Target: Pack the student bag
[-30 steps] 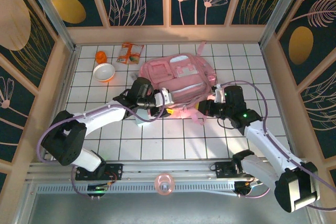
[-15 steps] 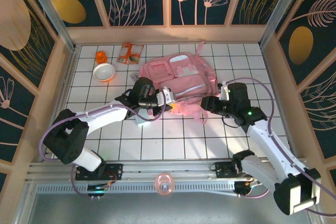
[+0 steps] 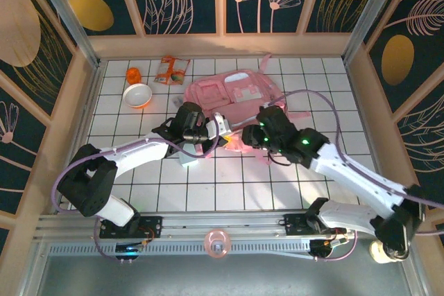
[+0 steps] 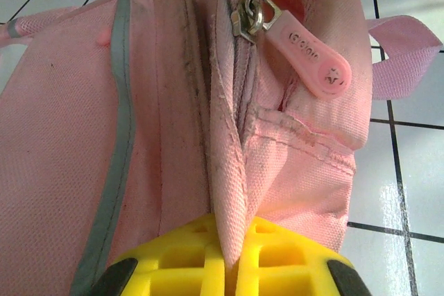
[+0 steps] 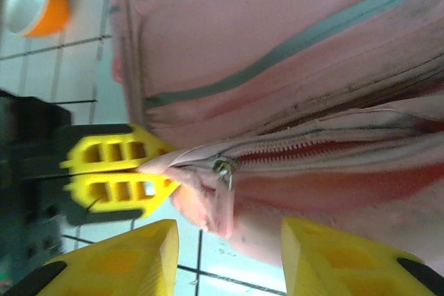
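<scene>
The student bag, a big pink backpack, lies flat at the back middle of the tiled table. My left gripper is at its near edge. In the left wrist view it is shut on a fold of pink fabric just below the zip's pink pull tab. My right gripper hovers close beside it, open. In the right wrist view it faces the zip slider, with nothing between its fingers. The left fingers show there too, pinching the fabric by the slider. The zip is partly open.
An orange and white bowl, a small orange object and a snack packet lie at the back left. A small pale box sits under my left arm. Wooden walls ring the table.
My left gripper has shut on the bag's fabric by the zip. My right gripper has opened and swung left along the bag's near edge to the zip slider.
</scene>
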